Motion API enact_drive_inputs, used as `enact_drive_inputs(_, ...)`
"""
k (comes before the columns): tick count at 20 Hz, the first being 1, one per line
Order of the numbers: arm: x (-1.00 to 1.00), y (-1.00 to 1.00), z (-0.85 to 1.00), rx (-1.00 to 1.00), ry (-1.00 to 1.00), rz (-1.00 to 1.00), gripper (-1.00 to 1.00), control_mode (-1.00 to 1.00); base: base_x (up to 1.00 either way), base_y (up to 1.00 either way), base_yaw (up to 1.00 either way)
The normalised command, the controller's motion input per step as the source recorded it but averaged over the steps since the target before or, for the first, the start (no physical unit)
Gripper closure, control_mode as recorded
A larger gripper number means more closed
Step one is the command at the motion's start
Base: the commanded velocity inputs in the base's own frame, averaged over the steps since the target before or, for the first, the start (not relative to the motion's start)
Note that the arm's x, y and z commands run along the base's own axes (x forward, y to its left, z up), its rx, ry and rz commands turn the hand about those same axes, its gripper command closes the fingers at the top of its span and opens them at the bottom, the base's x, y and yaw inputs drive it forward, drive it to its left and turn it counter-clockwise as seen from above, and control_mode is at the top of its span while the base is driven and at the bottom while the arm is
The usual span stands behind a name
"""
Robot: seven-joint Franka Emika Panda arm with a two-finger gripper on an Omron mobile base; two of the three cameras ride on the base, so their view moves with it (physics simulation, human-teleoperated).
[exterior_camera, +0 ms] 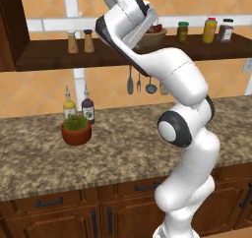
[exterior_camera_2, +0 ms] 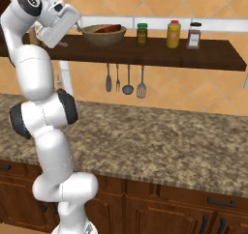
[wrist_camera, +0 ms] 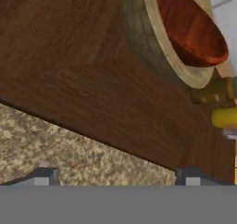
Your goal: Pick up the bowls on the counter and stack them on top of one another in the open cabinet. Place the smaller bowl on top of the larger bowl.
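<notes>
Bowls sitting nested on the open cabinet [exterior_camera_2: 160, 54] shelf, the smaller bowl [exterior_camera_2: 107, 29] resting inside the larger bowl [exterior_camera_2: 102, 36], while the empty gripper [wrist_camera: 118, 177], fingers spread, is hovering at their nine o'clock, apparently having finished stacking.

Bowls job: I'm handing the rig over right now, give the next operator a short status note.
Gripper: open, holding nothing, beside the bowls at shelf height.
Larger bowl: standing on the open cabinet shelf.
Smaller bowl: resting inside the larger bowl, tilted.
Counter: no bowls left on it.
Done: both bowls stacked, small on large.
Left: probably only backing the arm clear without knocking the bowls.
</notes>
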Motion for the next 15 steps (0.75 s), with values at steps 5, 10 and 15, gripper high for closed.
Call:
enact_drive_inputs(5,-1.00,-0.93,-0.65,0.10,-0.72,0.00,-1.00,-1.00,0.00,0.00,0.00)
enact_drive_inputs(10,-1.00,-1.00,-0.78,0.03,-0.75,-0.04,-1.00,-1.00,0.00,0.00,0.00)
enact_drive_inputs(15,-1.00,-1.00,-1.00,0.00,-0.31,-0.05,-1.00,-1.00,0.00,0.00,0.00)
